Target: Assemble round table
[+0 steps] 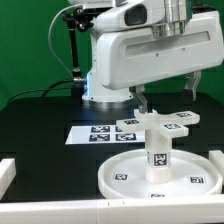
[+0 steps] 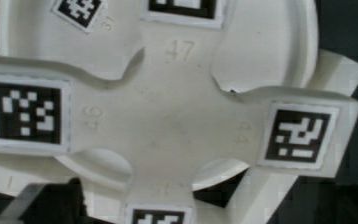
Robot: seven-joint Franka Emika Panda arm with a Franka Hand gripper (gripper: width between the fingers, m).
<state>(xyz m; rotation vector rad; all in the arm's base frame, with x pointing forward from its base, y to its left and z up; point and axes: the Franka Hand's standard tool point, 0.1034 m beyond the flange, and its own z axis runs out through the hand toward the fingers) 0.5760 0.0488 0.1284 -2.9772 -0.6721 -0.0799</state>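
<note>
The large rimmed round disc [image 1: 130, 178] lies flat at the front of the black table. The short cylinder leg [image 1: 157, 152] stands upright on its middle. The cross-shaped piece [image 1: 155, 122] sits level on top of the leg. My gripper [image 1: 165, 95] hangs just above and behind the cross-shaped piece, jaws spread, one finger [image 1: 140, 101] reaching down to its edge. In the wrist view the cross-shaped piece [image 2: 167, 100] fills the picture, with the disc [image 2: 247, 25] behind it. One tagged arm of the cross lies between my fingertips [image 2: 274, 192], with a dark gap on one side.
The marker board [image 1: 90, 132] lies flat on the table behind the disc. White rails [image 1: 8, 175] stand at the exterior view's lower left and at its right [image 1: 214, 160]. The arm's base [image 1: 105, 95] stands behind, before a green backdrop.
</note>
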